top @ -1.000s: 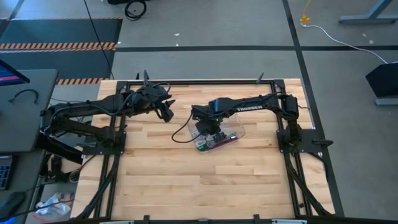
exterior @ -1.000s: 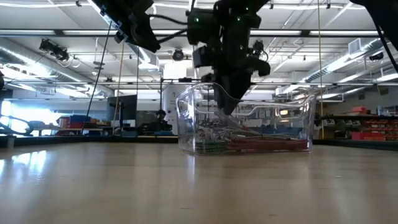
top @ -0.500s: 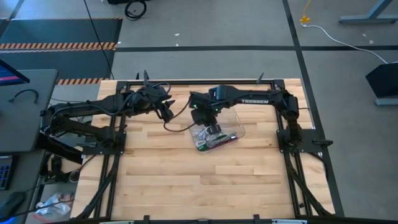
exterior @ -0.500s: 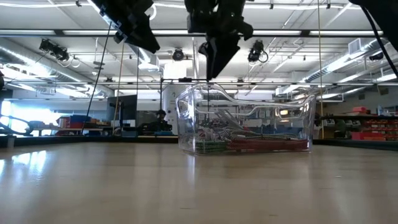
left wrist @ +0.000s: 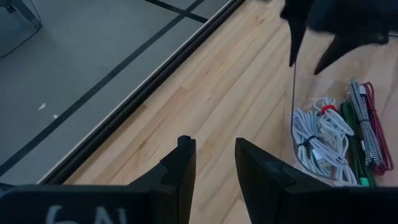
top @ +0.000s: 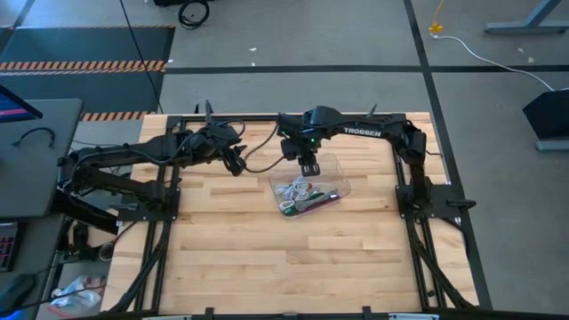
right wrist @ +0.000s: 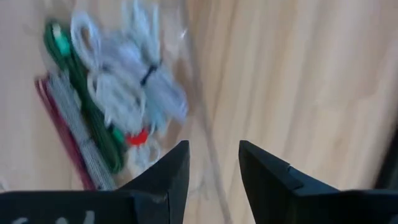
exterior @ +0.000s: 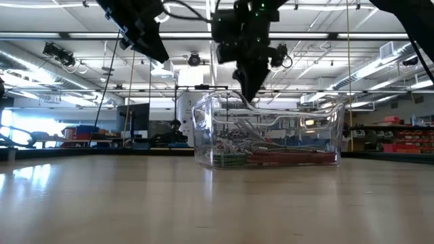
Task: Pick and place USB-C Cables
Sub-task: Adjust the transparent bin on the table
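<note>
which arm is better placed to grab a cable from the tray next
Right, probably. The right gripper hangs open and empty right at the far rim of the tray, with the cables just below it. The left gripper is open too, but off to the tray's side over bare table.

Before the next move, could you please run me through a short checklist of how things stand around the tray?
1. Right hand empty, fingers apart: ok.
2. Right hand raised above the clear tray, over its far rim in the high view: ok.
3. Cables lying inside the tray, none seen on the table: ok.
4. Left hand open, holding nothing, beside the tray: ok.
5. Tray upright on the table: ok.
6. Which cable sits loose on top: cannot tell.
</note>
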